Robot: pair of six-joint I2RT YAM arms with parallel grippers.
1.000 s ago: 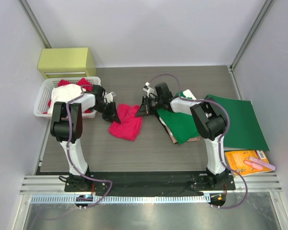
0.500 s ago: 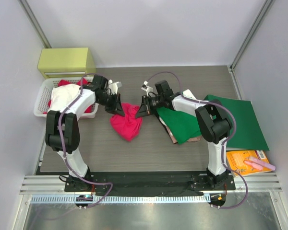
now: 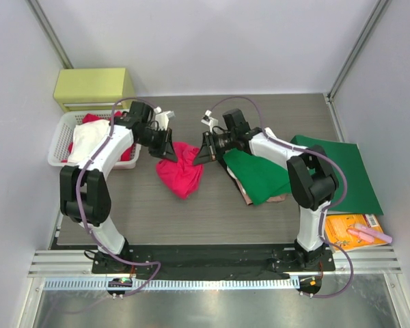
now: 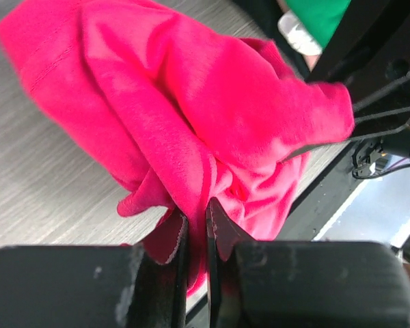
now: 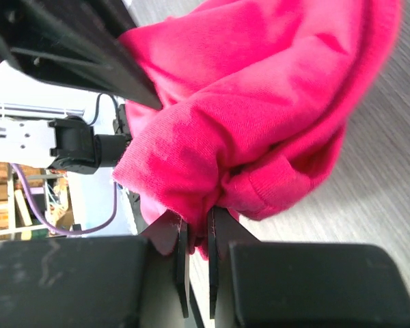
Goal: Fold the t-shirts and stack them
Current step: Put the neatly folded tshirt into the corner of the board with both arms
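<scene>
I see my left gripper [image 3: 168, 154] pinching one top corner of the red t-shirt [image 3: 180, 175] and my right gripper [image 3: 200, 156] pinching the other. The shirt sags bunched between them, over the table's [image 3: 212, 213] middle.

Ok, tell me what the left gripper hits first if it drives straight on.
The left gripper pinches the pinkish-red t-shirt, so that cloth first; past it, probably the facing right gripper, though depth is unclear.
</scene>
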